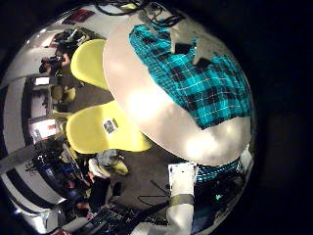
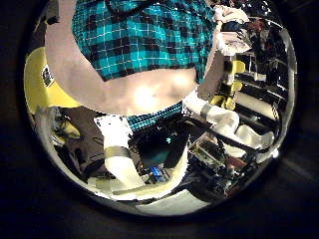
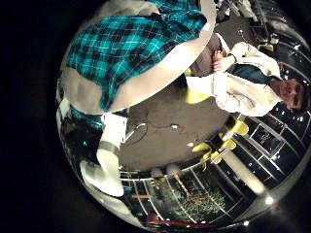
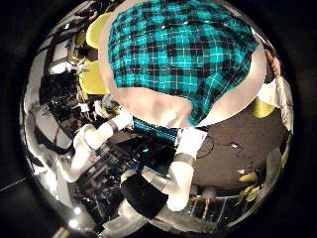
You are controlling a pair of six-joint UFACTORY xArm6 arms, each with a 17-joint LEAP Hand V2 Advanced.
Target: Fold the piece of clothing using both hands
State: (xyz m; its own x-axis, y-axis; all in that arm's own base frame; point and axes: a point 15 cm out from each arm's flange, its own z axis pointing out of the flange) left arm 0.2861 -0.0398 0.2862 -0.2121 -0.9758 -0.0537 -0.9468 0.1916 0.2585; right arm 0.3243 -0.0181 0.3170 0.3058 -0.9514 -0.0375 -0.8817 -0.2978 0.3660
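A: What is around, in the left little finger side palm view?

B: A room with yellow chairs (image 1: 106, 127) beside a round table (image 1: 147, 108). A plaid shirt (image 1: 196, 73) lies spread on the table. A white robot arm shows at the edge, with a bit of the same cloth next to it. I cannot tell if it grips the cloth.

A: And the left thumb side palm view?

B: The shirt (image 2: 145, 40) covers the table (image 2: 140, 95), and more plaid cloth shows beyond the rim between the white arms (image 2: 115, 149). Whether the left hand holds the shirt, I cannot tell.

A: The right little finger side palm view?

B: The shirt (image 3: 131, 49) lies on the table (image 3: 146, 83). A robot arm shows beyond the rim.

A: The right thumb side palm view?

B: The shirt (image 4: 183, 55) fills the table (image 4: 163, 104). The robot arms stand beyond the rim; the grip is not clear.
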